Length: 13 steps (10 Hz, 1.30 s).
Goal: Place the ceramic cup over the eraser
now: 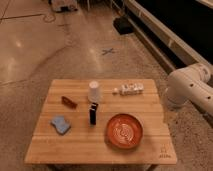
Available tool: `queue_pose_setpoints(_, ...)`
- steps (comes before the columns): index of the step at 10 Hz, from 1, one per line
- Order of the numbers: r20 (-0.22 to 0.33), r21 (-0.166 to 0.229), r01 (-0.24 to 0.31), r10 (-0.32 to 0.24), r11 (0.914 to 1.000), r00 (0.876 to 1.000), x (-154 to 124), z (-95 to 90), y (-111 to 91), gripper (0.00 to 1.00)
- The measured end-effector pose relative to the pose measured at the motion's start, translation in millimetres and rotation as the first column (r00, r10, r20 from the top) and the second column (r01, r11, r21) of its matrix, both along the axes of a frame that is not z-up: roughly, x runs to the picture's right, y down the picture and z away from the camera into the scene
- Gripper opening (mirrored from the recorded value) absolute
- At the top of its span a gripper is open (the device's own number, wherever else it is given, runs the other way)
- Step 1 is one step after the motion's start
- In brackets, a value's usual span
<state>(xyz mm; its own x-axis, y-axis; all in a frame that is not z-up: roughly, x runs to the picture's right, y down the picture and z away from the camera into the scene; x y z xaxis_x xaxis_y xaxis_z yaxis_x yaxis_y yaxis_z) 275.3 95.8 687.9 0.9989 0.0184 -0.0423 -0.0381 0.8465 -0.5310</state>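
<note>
The white ceramic cup (94,91) stands on the wooden table (147,112), at the middle of its far half. The black eraser (93,113) stands upright just in front of the cup, a short gap apart. Only my white arm (187,87) shows, at the right edge beside the table's right end. My gripper is out of view, and nothing is held over the table.
An orange plate (124,131) lies front right of the eraser. A white-labelled packet (129,89) lies right of the cup. A reddish-brown block (69,102) and a blue pad (60,124) lie on the left. A dark object (122,25) sits on the floor behind.
</note>
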Motion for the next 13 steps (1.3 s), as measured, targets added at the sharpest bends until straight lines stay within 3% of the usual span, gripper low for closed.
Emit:
queue_pose_setpoints(2,0.015,0.004,0.02,-0.02,0.9998,1.0,-25,7.7,-13,0.65)
queue_pose_setpoints(4,0.021,0.003,0.038,-0.038,0.9993,0.999,-32,10.1,-21,0.65)
queue_pose_setpoints(7,0.051,0.007,0.088,-0.088,0.9961,0.995,-80,22.2,-38,0.65)
queue_pose_setpoints(11,0.088,0.002,0.165,-0.165,0.9863,0.982,-148,51.5,-71,0.65)
queue_pose_setpoints(13,0.097,0.0,0.198,-0.197,0.9802,0.976,-172,60.4,-73,0.65)
